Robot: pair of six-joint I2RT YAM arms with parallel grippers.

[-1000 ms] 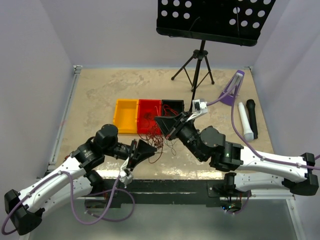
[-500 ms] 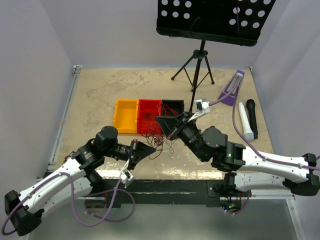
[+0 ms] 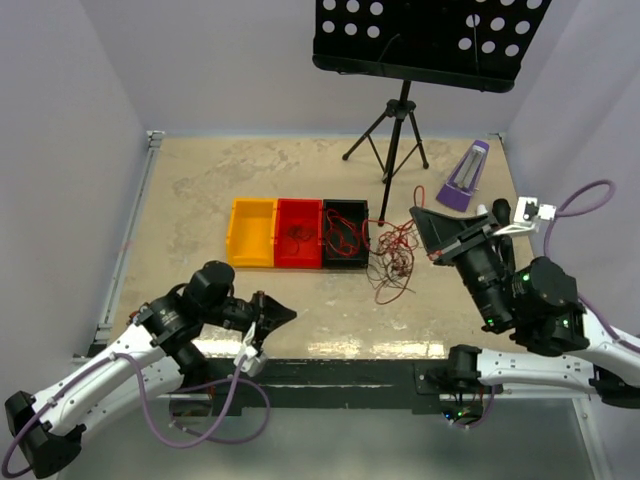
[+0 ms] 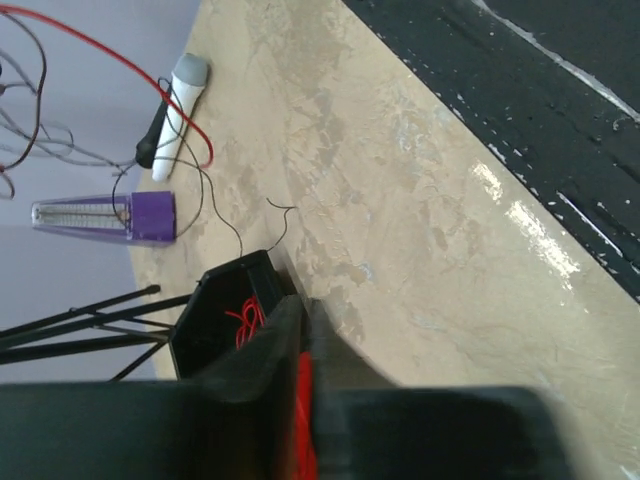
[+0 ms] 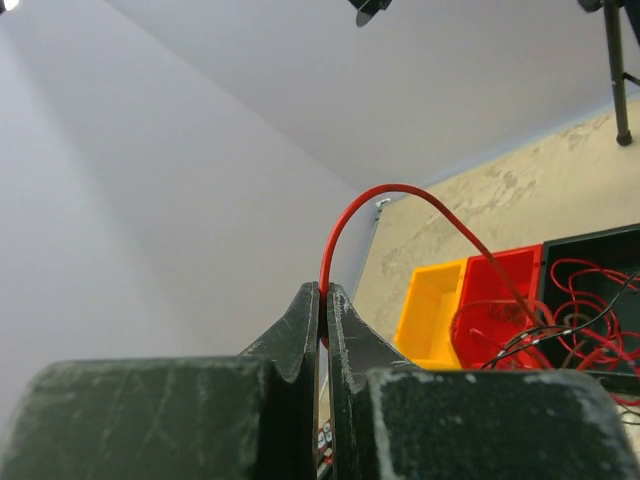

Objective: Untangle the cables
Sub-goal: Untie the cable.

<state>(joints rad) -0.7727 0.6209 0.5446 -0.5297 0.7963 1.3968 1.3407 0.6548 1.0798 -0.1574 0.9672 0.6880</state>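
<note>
The cables [image 3: 390, 262] form a loose tangle of thin red and dark wires, running from inside the black bin [image 3: 345, 215] onto the table to its right. My right gripper [image 3: 416, 214] is raised over the right side of the table, shut on a red cable [image 5: 390, 187] that arcs down to the tangle. The right wrist view shows that strand pinched at the closed tips of the right gripper [image 5: 323, 288]. My left gripper [image 3: 286, 314] is shut near the table's front edge, apart from the cables. In the left wrist view the left gripper [image 4: 301, 302] holds nothing.
A yellow bin [image 3: 251, 232], a red bin [image 3: 298, 232] with a few wires in it, and the black bin stand in a row mid-table. A music stand [image 3: 400, 110] is at the back. A purple metronome [image 3: 463, 180] and two microphones [image 4: 180, 95] lie at the right.
My right gripper swung up and to the right with the red cable, dragging the tangle right past the black bin. My left gripper shut and drew back toward the front edge, clear of the wires.
</note>
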